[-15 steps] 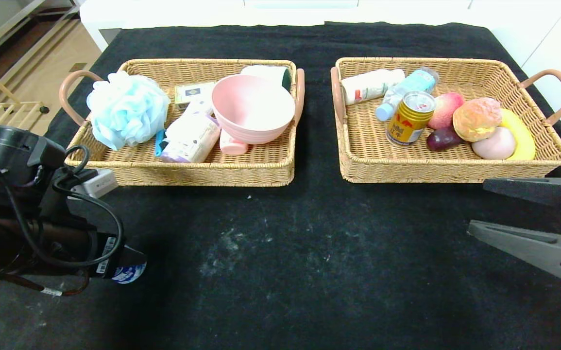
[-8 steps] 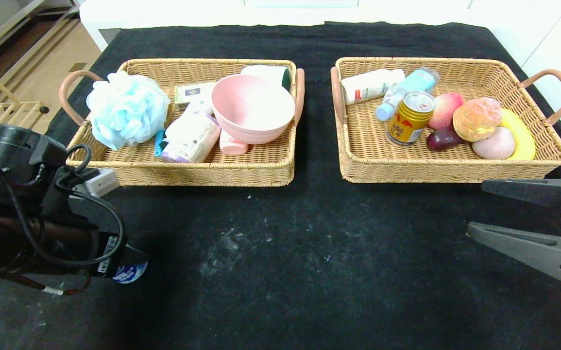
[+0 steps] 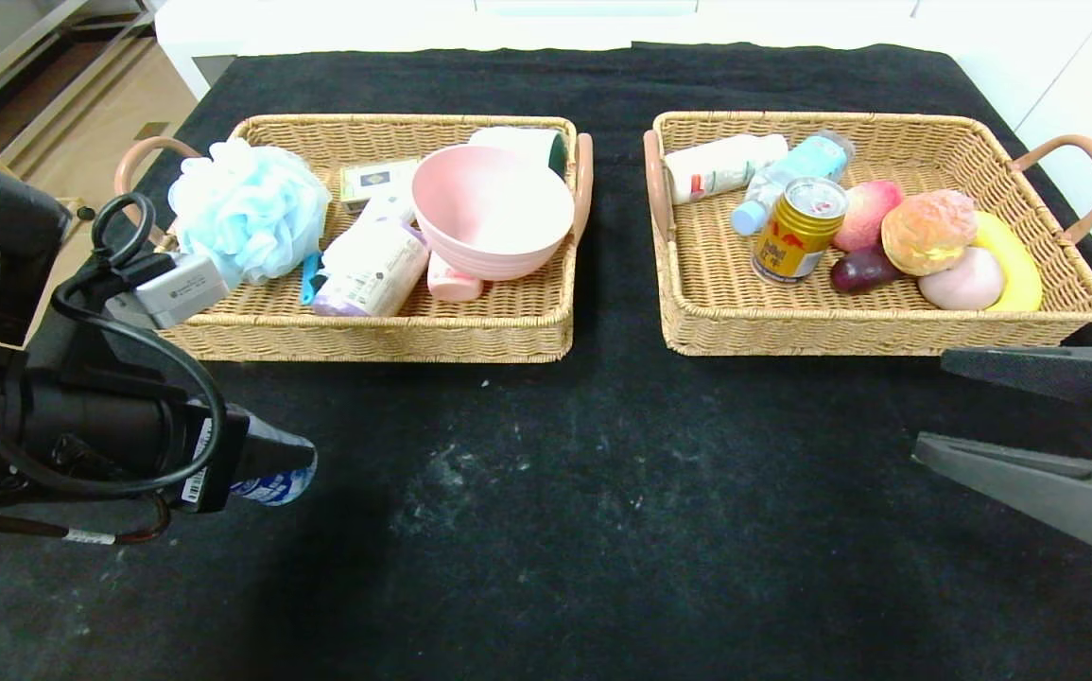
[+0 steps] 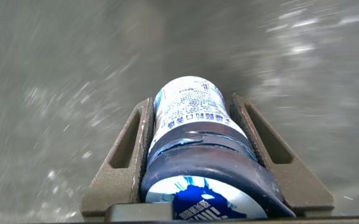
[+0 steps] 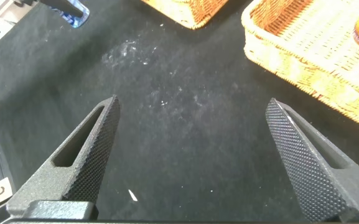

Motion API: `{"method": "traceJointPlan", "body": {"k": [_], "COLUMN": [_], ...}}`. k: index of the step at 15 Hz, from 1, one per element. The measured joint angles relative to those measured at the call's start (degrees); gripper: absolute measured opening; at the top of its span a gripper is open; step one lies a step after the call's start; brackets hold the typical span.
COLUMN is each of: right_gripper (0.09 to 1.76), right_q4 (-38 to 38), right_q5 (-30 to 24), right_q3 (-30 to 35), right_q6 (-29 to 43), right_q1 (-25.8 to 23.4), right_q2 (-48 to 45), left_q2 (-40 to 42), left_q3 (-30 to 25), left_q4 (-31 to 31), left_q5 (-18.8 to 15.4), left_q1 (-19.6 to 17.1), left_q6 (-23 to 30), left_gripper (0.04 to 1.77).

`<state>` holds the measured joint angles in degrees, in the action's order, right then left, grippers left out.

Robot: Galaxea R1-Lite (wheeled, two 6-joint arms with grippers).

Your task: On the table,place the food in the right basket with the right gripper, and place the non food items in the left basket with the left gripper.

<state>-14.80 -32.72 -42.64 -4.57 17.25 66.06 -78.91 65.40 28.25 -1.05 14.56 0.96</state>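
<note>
Now: left pincer (image 3: 304,463) clenched on dark blue jar (image 4: 195,149), low at bench (image 3: 602,492) near-left. Jar's long axis runs along fingers. Right basket (image 3: 876,326) far across; left basket (image 3: 366,331) just beyond. Right pincer (image 5: 191,155) released, nearer right basket.

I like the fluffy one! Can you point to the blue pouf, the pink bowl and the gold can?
blue pouf (image 3: 245,210), head view, fluffy middle.
pink bowl (image 3: 494,203), head view, inside wall.
gold can (image 3: 791,248), head view, side label.
</note>
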Motion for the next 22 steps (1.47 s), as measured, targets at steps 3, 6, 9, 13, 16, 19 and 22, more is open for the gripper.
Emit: {"method": "traceJointPlan", "body": {"k": [3, 6, 9, 13, 16, 19, 22], "right_gripper": [1.71, 1.71, 1.71, 1.71, 1.71, 1.71, 1.71], "right_q4": [0.1, 1.7, 3.0, 5.2, 5.4, 5.4, 5.4], "right_q5": [2.7, 3.6, 3.7, 3.8, 3.8, 3.7, 3.7], "right_q3": [-0.5, -0.8, -1.5, -2.3, -2.5, -2.9, -3.6], "right_q6": [0.1, 0.0, 0.0, 0.0, 0.0, 0.0, 0.0], "right_q1": [-0.1, 0.2, 0.2, 0.1, 0.0, -1.0, -3.2], "right_q2": [-0.4, -1.2, -2.0, -3.1, -3.9, -4.5, -4.8], "left_q2": [0.6, -1.7, -5.6, -11.3, -14.9, -18.1, -20.9], "left_q3": [2.8, 6.9, 11.7, 16.0, 18.4, 20.4, 22.5], "left_q4": [0.0, -0.1, -0.2, -0.2, -0.1, -0.7, -0.8], "left_q5": [1.0, 4.4, 6.0, 8.4, 10.1, 10.6, 10.6], "left_q1": [7.8, 15.3, 21.2, 27.9, 31.7, 33.7, 34.2], "left_q6": [0.3, 0.4, 0.4, -0.1, -0.5, -0.8, -0.8], "left_gripper": [0.89, 0.89, 0.89, 0.89, 0.89, 0.88, 0.88]}}
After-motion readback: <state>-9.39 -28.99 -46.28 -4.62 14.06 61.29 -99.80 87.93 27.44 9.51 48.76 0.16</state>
